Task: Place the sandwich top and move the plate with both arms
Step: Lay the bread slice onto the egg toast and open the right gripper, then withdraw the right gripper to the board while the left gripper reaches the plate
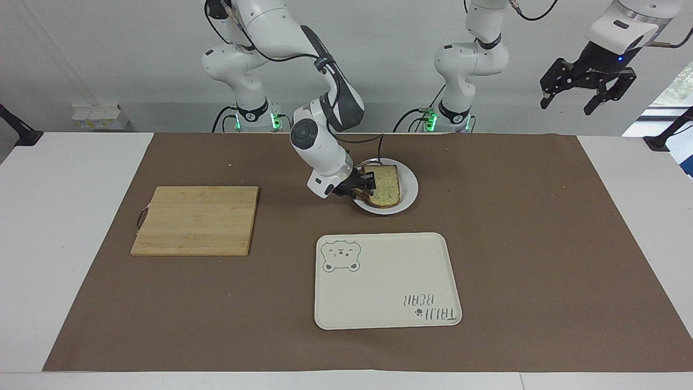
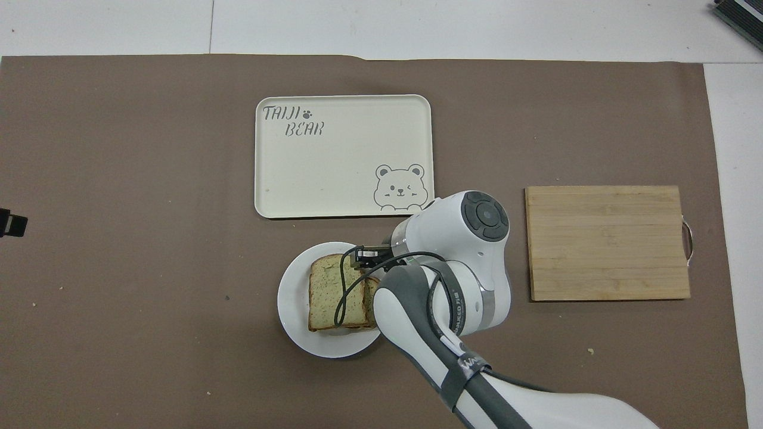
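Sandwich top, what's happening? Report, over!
Right tool at the plate's edge, beside the sandwich top. Sandwich top lies flat on the stack. Left tool open, waiting high. Nothing blocking.

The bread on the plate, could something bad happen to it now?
Maybe. The right claw is low at the edge of the sandwich top, so pulling away could drag the slice askew. The slice lies on another one, so it might slide off. The white plate sits loose on the brown mat, and a nudge could shift it.

Sandwich top [image 1: 385, 185] on plate [image 1: 409, 188]
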Tool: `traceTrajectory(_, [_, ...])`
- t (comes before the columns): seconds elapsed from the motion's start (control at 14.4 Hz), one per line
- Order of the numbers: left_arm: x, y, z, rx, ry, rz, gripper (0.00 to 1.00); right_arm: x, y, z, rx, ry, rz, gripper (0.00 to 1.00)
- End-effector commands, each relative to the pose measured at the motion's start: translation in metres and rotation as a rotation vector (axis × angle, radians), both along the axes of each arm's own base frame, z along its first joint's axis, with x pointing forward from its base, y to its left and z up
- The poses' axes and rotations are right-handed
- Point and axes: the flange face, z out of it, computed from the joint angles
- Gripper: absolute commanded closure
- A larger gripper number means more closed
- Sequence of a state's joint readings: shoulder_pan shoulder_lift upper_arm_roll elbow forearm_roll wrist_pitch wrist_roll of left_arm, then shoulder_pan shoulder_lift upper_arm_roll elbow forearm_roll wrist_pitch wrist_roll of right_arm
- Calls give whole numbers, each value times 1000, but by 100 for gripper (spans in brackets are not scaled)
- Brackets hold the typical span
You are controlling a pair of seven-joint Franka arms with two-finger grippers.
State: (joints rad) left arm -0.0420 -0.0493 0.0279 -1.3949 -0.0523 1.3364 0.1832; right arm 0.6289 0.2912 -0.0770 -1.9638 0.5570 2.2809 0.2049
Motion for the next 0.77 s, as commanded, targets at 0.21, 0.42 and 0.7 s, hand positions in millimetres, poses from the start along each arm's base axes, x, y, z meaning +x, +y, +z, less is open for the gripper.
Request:
traceTrajectory(0.21, [-9,5,-2,-3,16,18,0,35,-67,52,-123,-142,-1,0])
traceTrajectory(0.42, [-9,3,-2,-5,13,13,0,48,-98,77,-163,-179,-5,0])
traceTrajectory(0.7, [-8,1,-1,-9,2,-2,0,57,-123,98,-229,-180,11,0])
